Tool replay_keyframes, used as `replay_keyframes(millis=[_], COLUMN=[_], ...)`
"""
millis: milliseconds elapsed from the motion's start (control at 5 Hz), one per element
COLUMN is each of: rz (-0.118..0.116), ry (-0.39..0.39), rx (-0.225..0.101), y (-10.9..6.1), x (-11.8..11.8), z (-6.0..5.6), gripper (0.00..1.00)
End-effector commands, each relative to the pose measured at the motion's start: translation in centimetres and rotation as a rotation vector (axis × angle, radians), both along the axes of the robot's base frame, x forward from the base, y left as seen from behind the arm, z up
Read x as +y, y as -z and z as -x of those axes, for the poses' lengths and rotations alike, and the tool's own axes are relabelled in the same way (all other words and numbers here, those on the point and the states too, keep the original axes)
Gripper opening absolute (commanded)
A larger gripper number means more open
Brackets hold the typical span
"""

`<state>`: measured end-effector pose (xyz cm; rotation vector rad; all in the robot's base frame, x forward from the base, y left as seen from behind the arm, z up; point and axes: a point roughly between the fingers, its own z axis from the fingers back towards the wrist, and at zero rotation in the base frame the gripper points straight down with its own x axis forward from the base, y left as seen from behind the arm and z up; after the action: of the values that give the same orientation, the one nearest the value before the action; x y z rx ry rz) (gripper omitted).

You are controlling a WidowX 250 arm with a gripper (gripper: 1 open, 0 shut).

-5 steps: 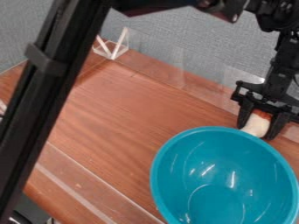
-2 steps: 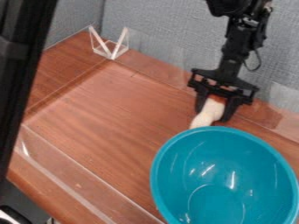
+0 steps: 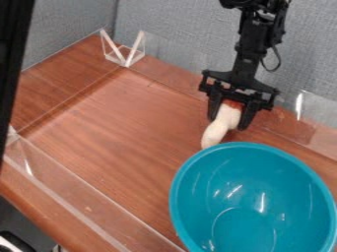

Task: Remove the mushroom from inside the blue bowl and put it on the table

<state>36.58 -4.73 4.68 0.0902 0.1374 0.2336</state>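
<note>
Clamped in the gripper (image 3: 235, 107), the mushroom (image 3: 220, 126), dangling outside the bowl (image 3: 253, 210) and just behind its far rim, low over the table (image 3: 118, 123). Possible trouble: released this close, rolling against the bowl; held by one end only, slipping out early.

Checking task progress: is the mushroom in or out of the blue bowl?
Out. The mushroom hangs in the hand beyond the blue bowl rim; the bowl's inside is empty.
</note>
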Motion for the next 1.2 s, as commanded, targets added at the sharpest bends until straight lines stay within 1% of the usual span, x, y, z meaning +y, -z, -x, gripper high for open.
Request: replay_keyframes(millis=[0,200,400,600,800,1000], rz=[0.024,0.032,0.044,0.044,0.042,0.026], ry=[0.015,0.032,0.050,0.061,0.027,0.017], rx=[-0.100,-0.112,-0.141,-0.196,-0.247,-0.238], y=[-3.7,-4.4,-5.9,-9.2,-12.7,-12.4], x=[-0.2,-0.4,-0.4,-0.2,1.9,4.3], z=[-0.5,-0.3,0.0,1.2,3.7,6.3], gripper=[0.00,0.00,0.00,0.00,0.00,0.00])
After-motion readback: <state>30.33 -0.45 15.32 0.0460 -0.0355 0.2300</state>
